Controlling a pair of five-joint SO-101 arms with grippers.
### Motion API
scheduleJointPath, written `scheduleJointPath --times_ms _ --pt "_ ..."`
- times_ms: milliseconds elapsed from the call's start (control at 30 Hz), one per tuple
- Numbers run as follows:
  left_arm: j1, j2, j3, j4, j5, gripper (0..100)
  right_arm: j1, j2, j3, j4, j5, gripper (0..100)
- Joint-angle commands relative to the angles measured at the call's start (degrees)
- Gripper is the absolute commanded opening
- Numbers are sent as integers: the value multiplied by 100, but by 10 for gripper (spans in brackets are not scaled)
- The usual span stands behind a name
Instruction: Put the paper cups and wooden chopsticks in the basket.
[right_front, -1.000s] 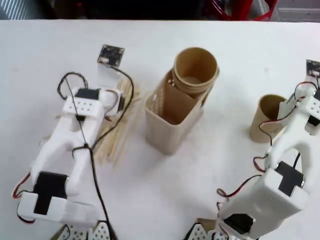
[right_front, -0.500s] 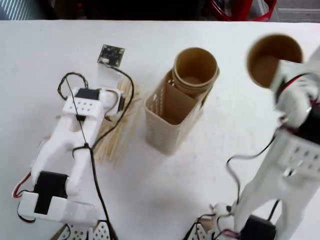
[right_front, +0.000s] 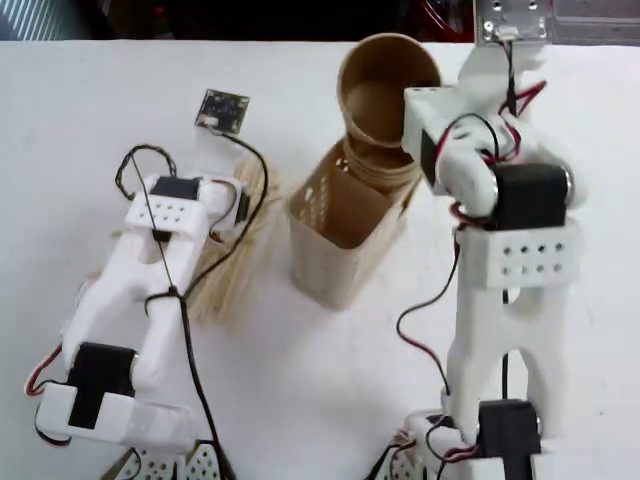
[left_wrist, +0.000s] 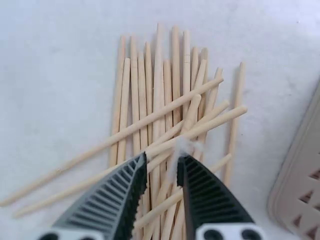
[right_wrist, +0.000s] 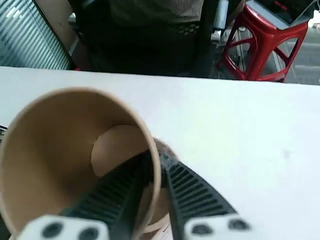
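A tan slotted basket (right_front: 335, 262) stands mid-table with a stack of paper cups (right_front: 385, 165) in its far end. Just above that stack hangs another paper cup (right_front: 385, 75), tilted with its mouth up. My right gripper (right_front: 422, 105) is shut on its rim. In the right wrist view one finger is inside the cup (right_wrist: 65, 140) and one outside, the gripper (right_wrist: 156, 161) pinching the wall. Wooden chopsticks (right_front: 235, 265) lie in a loose pile left of the basket. My left gripper (left_wrist: 162, 160) hovers open over the chopsticks (left_wrist: 165, 100), the basket (left_wrist: 300, 185) beside it.
A small circuit board (right_front: 222, 110) is mounted on the left arm's gripper, its cable looping over the arm. Another board (right_front: 515, 18) shows at the far edge. A red stool (right_wrist: 260, 40) and dark furniture stand past the table.
My right arm lifted the paper cup from the right side of the table and swung it left to above the basket. The left arm and the chopsticks kept still.
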Motion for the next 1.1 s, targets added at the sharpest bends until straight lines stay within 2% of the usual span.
scheduleJointPath --times_ms 0,100,267,567,1067 --pt "48 -198 -26 -114 18 117 101 224 -149 57 -53 18" --pt "57 -198 -26 -114 18 117 154 488 -158 48 -26 29" --pt "57 -198 -26 -114 18 117 233 497 -193 189 -26 138" --pt "57 -198 -35 -114 18 117 505 233 -149 198 -18 116" --pt "40 -198 -35 -114 18 117 497 1719 492 127 -18 116"
